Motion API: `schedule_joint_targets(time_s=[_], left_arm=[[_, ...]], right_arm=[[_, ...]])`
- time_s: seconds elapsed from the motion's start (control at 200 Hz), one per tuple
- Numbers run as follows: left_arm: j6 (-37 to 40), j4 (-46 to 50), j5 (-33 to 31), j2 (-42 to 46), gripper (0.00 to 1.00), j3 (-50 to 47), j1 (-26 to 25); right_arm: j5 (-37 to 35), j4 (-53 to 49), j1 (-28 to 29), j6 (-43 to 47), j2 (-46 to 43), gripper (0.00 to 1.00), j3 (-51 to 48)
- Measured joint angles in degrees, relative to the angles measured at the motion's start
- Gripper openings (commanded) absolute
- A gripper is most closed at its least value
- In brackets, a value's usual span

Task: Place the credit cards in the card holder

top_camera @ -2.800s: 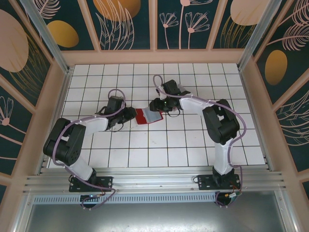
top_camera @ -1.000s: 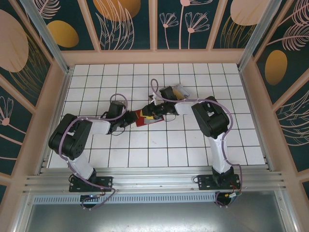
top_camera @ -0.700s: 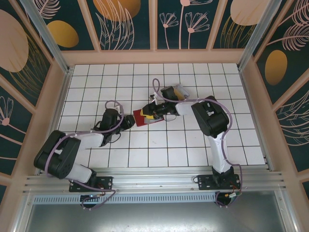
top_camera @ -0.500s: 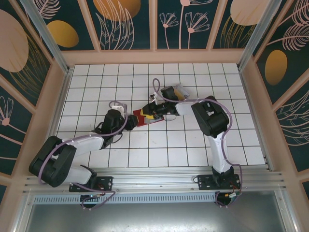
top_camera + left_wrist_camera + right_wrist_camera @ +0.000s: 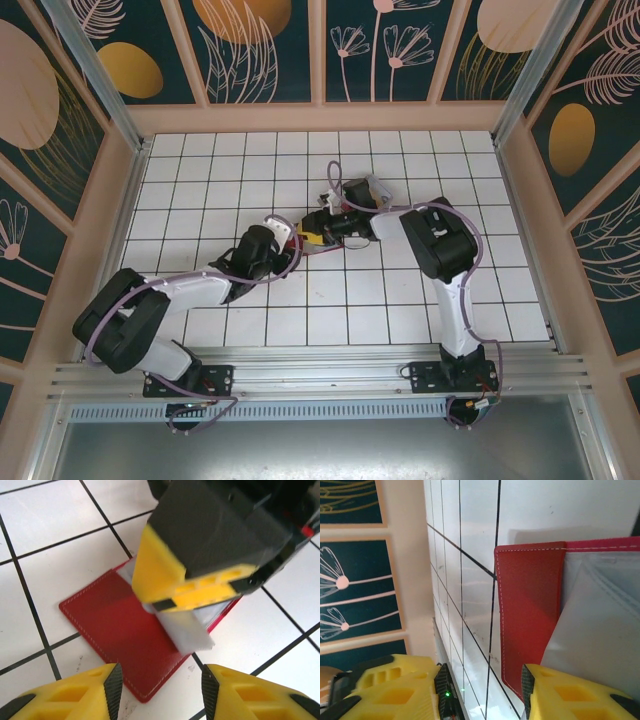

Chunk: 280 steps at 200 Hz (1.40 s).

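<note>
Worktop (image 5: 250, 160) of white tiles with dark grid lines, seen from above. Both arms reach in to meet near its middle. Left pincer (image 5: 291, 246) and right pincer (image 5: 313, 233) sit close together over the card holder (image 5: 318, 249). Only a red sliver of it shows between them, flat on the tiles. A clear plastic box (image 5: 378, 186) sits just behind the right wrist; its contents are too small to tell.

Left wrist view: card holder (image 5: 120, 635) lies opened flat on the worktop (image 5: 60, 525), red with pale stitching along the edge. A pale grey lining (image 5: 186, 632) shows on its far half. Whether a card sits in there I cannot tell. One yellow finger (image 5: 162, 575) of the right pincer comes down onto the holder at the grey part. Left pincer (image 5: 157, 692) is spread wide with nothing gripped; its two yellow fingers (image 5: 70, 700) flank the holder's near corner.

Right wrist view: card holder (image 5: 530, 605) is close up, a red flap on the left and the grey lining (image 5: 600, 625) on the right. Right pincer (image 5: 482, 692) is parted wide and has hold of nothing. One of its fingers (image 5: 580, 697) lies over the grey inside; the other is off the holder, above bare tile.
</note>
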<state>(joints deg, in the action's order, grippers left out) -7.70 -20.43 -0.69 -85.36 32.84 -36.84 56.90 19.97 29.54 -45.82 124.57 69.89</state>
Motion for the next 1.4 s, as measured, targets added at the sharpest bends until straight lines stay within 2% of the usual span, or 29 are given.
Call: schedule_joint_targets(time_s=[0.405,0.596,0.871,1.201,1.296,1.401], left_arm=[[4.15,-2.93,1.03,-8.79,0.50,3.17,-1.40],[5.90,-3.10,1.46,-10.99,0.46,6.84,-1.64],[8.61,0.70,1.62,-14.73,0.43,10.03,-3.76],[9.92,2.75,-1.55,-17.18,0.46,11.26,-3.78],[10.29,3.15,-1.55,-18.23,0.42,12.68,-3.82],[10.91,3.72,-1.53,-18.86,0.29,13.70,-3.82]], right_arm=[[0.22,1.95,-0.24,-5.16,0.17,0.47,-0.20],[1.03,4.33,-0.26,-7.34,0.87,0.47,-0.22],[1.73,5.62,-0.31,-9.25,1.11,0.47,-0.22],[1.68,5.64,-0.63,-9.77,1.11,0.47,-0.42],[1.64,5.70,-1.29,-9.79,1.11,0.47,-0.55],[1.49,6.23,-1.70,-9.99,1.11,0.47,-0.87]])
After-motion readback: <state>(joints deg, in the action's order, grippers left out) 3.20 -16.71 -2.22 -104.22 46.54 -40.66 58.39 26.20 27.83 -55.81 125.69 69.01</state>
